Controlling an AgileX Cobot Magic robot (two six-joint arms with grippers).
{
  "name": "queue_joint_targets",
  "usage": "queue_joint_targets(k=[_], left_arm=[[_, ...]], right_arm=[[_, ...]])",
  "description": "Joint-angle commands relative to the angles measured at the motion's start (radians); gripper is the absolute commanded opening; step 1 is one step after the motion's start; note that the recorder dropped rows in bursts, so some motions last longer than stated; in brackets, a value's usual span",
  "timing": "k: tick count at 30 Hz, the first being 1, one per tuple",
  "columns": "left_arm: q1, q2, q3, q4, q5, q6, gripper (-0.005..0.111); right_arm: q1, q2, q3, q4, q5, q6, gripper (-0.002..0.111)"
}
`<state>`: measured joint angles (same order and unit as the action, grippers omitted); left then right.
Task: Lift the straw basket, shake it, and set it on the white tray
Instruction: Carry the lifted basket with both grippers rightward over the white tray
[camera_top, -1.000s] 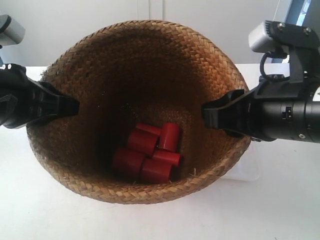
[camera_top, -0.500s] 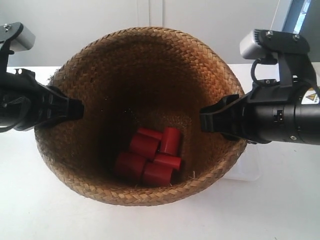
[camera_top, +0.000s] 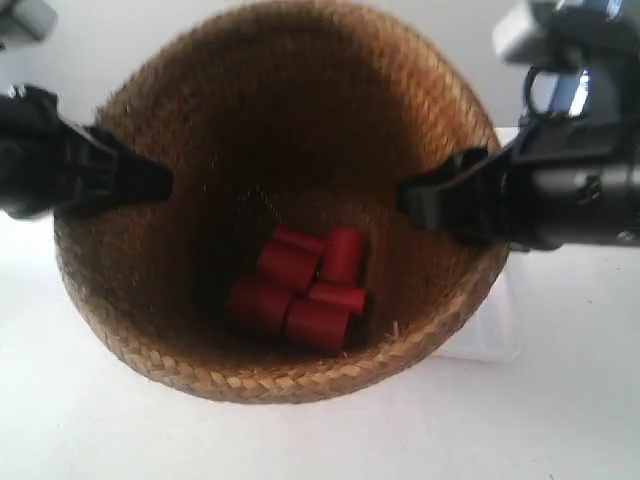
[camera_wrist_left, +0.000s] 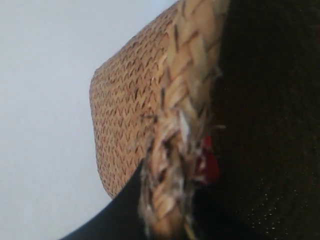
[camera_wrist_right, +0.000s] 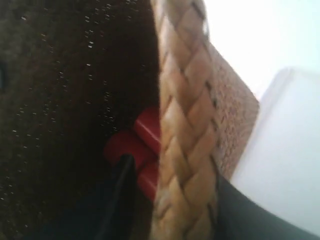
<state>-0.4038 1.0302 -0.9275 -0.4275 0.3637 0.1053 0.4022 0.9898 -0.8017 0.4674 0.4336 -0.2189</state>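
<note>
Straw basket (camera_top: 200, 250), red cylinders (camera_top: 300, 295) inside, was held tilted between the left gripper (camera_wrist_left: 167, 215) and right gripper (camera_wrist_right: 172, 200), each clamped on its braided rim at opposite sides; the white tray (camera_top: 492, 335) showed partly behind it.

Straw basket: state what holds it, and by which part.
The left gripper and right gripper both hold the straw basket by its braided rim, on opposite sides, jaws astride the wall.
</note>
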Motion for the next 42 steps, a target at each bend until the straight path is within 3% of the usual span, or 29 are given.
queue_joint_targets(k=[1, 15, 19, 21, 24, 38, 39, 41, 42], left_arm=[[-0.026, -0.01, 0.035, 0.021, -0.107, 0.039, 0.0], [-0.045, 0.033, 0.038, 0.024, -0.177, 0.026, 0.0], [-0.056, -0.029, -0.086, -0.079, -0.048, 0.055, 0.0], [-0.079, -0.062, -0.112, -0.081, -0.025, 0.173, 0.0], [-0.058, -0.019, -0.034, -0.008, -0.074, 0.096, 0.0], [-0.049, 0.009, -0.035, -0.066, -0.076, 0.097, 0.0], [-0.059, -0.054, -0.122, -0.192, -0.005, 0.149, 0.0], [-0.082, -0.11, -0.164, -0.213, 0.021, 0.285, 0.0], [-0.086, -0.112, -0.146, -0.193, 0.013, 0.276, 0.0]], right_arm=[[0.015, -0.026, 0.076, -0.046, -0.168, 0.003, 0.0], [0.026, 0.036, 0.091, -0.024, -0.118, 0.036, 0.0], [0.038, -0.052, -0.071, 0.047, 0.054, 0.005, 0.0], [0.067, -0.106, -0.06, 0.044, -0.017, -0.045, 0.0], [0.05, -0.061, 0.06, -0.061, -0.147, 0.097, 0.0], [0.047, -0.03, 0.039, -0.042, -0.063, 0.089, 0.0], [0.057, -0.095, -0.08, 0.03, 0.046, 0.022, 0.0], [0.078, -0.173, -0.139, 0.048, 0.037, -0.071, 0.0], [0.078, -0.179, -0.114, 0.02, -0.001, -0.062, 0.0]])
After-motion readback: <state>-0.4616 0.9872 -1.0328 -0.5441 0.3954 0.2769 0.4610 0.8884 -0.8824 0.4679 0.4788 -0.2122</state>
